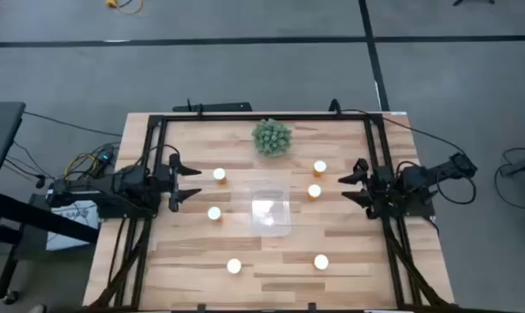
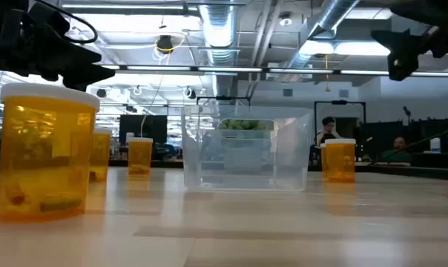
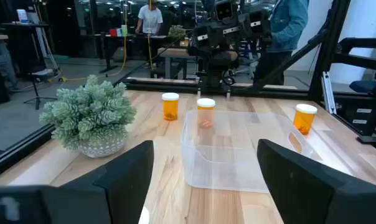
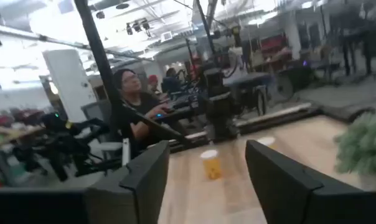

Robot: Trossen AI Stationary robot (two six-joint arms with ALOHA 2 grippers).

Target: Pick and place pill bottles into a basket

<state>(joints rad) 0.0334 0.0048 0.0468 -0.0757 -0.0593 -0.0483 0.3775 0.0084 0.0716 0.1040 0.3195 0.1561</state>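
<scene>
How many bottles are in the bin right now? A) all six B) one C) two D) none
D: in the high view all six bottles stand on the table around the bin, which holds none.

I see pill bottles [image 1: 219, 175] amber, caps white | basket [image 1: 284, 228] clear, glossy edges | plant ball [image 1: 271, 137] pale green, spiky | counter [image 1: 271, 278] light wood, striped planks | my arms [image 1: 132, 184] black | floor [image 1: 245, 69] grey
</scene>
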